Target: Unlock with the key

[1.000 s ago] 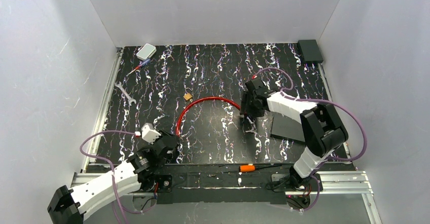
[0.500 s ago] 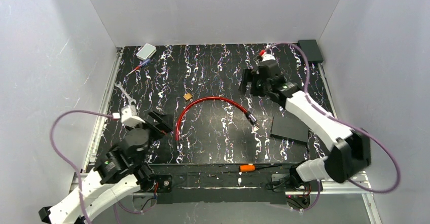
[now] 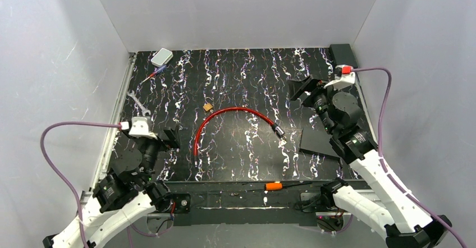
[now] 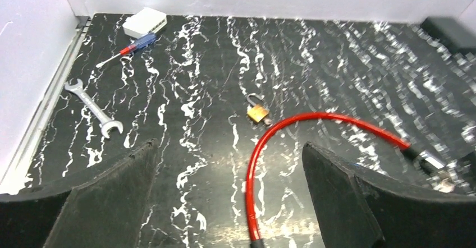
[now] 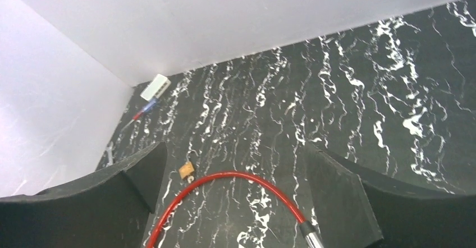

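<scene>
Finished, judging by the layout: left gripper (image 4: 227, 147) and right gripper (image 5: 234, 147) both spread wide, holding nothing. Key (image 4: 268, 122) sitting in the keyhole of the brass padlock (image 4: 257, 113), at its 4 o'clock. Left to do: nothing.

- The key (image 4: 268, 122), a pale speck sticking out of the brass padlock (image 4: 257, 112), is too small to make out.
- The red cable (image 4: 250, 180) runs off the left wrist view's bottom edge.
- The tabletop (image 4: 449, 91) blurs at far right.
</scene>
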Robot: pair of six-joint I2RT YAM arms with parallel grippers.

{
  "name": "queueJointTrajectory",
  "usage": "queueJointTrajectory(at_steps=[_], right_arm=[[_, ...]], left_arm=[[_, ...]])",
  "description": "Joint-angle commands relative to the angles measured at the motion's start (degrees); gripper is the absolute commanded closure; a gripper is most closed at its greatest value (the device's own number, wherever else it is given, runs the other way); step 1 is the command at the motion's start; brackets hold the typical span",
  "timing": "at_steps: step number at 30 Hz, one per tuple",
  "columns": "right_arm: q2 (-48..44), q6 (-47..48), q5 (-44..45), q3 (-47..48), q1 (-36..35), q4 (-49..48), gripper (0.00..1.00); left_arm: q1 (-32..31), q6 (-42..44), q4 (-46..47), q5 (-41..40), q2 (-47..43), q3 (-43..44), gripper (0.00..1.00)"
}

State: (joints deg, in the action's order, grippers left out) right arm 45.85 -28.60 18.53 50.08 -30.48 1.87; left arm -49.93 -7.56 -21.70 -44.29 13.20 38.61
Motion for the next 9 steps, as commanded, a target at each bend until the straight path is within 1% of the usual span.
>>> queueJointTrajectory(at_steps=[1,4,9], right_arm=[[-0.4,-1.1,3.5,-0.8,0.1,-2.0,0.02],[-0.2,-0.4,3.1,-0.5,0.1,-2.4,0.02],[1.7,-0.5,3.9,0.9,0.1,-2.2,0.02]], left_arm=[[0.3,7.1,3.0,-0.3,-4.5,-5.9,0.02],[0.3,8.5,3.7,1.4,-7.0,-7.1,0.02],[0.3,9.8,4.0,0.4,-10.7,-8.7,0.02]])
